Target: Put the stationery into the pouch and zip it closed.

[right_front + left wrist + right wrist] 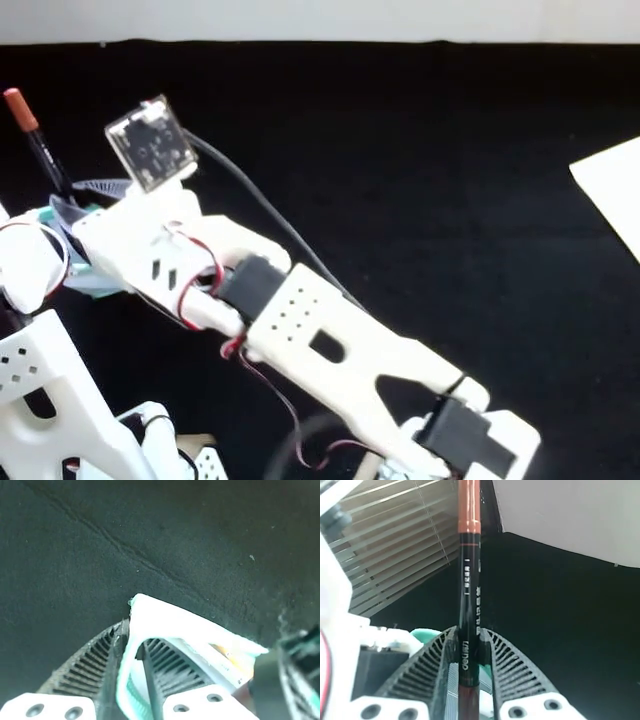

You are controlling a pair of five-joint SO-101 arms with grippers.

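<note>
My right gripper is shut on a black pen with a brown-orange cap, which stands up between the fingers. In the high view the pen slants up at the far left, over the pouch, and the right arm reaches across from the lower right. The pouch is white with teal trim. My left gripper is shut on its edge, and something orange shows inside the pouch. Bits of the pouch peek out under the right arm, beside the left arm.
A black cloth covers the table. A white sheet lies at the right edge. A pale wall runs along the back. The left arm's base stands at the lower left.
</note>
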